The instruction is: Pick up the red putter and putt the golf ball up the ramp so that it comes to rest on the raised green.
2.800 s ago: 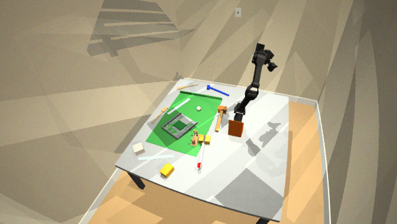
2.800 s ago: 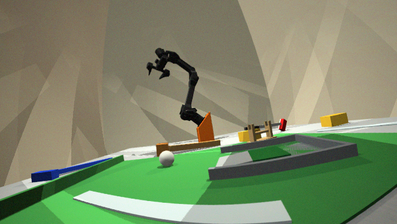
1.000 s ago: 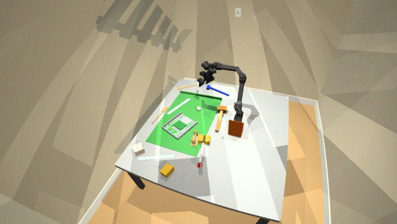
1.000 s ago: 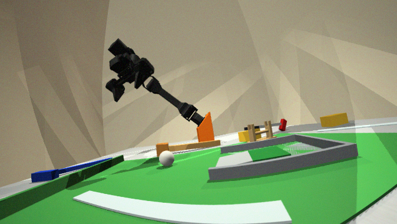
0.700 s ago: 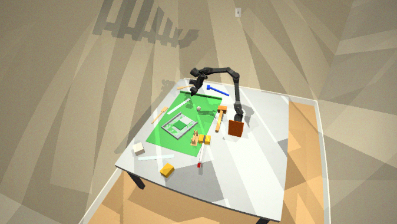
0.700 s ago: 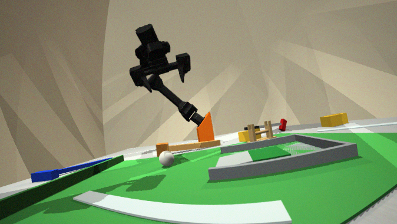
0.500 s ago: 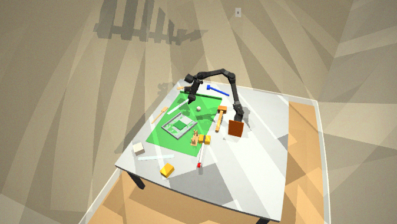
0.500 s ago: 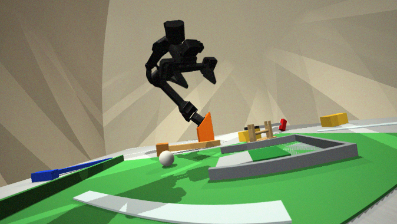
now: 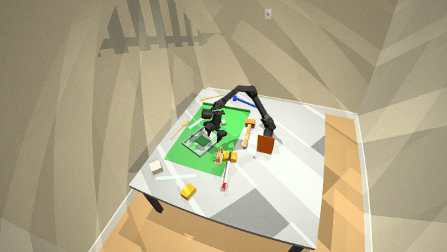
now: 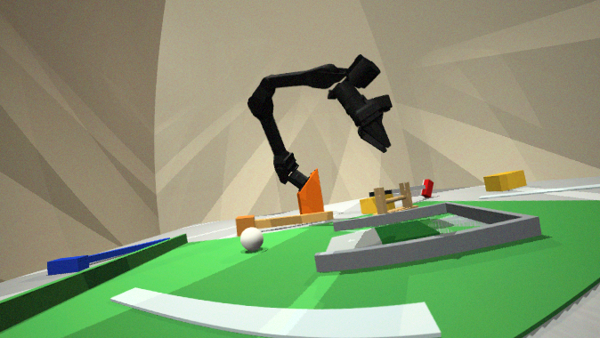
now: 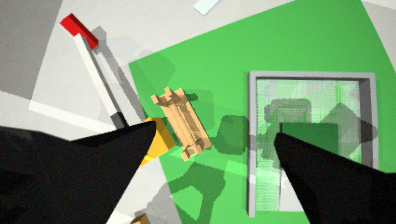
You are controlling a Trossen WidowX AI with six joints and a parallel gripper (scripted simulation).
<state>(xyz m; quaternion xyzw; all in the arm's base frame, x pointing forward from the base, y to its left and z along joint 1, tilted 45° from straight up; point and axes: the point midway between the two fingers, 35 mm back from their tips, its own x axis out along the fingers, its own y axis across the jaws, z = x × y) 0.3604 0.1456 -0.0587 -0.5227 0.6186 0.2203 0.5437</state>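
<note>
Red putter untouched, hand open.

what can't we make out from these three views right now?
- Red putter: wrist view hides its grip end behind the left finger; the exterior view shows only the red head and a bit of the black grip, the wooden fence covering the shaft.
- Golf ball: outside the wrist view, tiny in the top view.
- Ramp and raised green: partly covered by the right finger in the wrist view.
- Gripper: its height above the table can't be judged.
</note>
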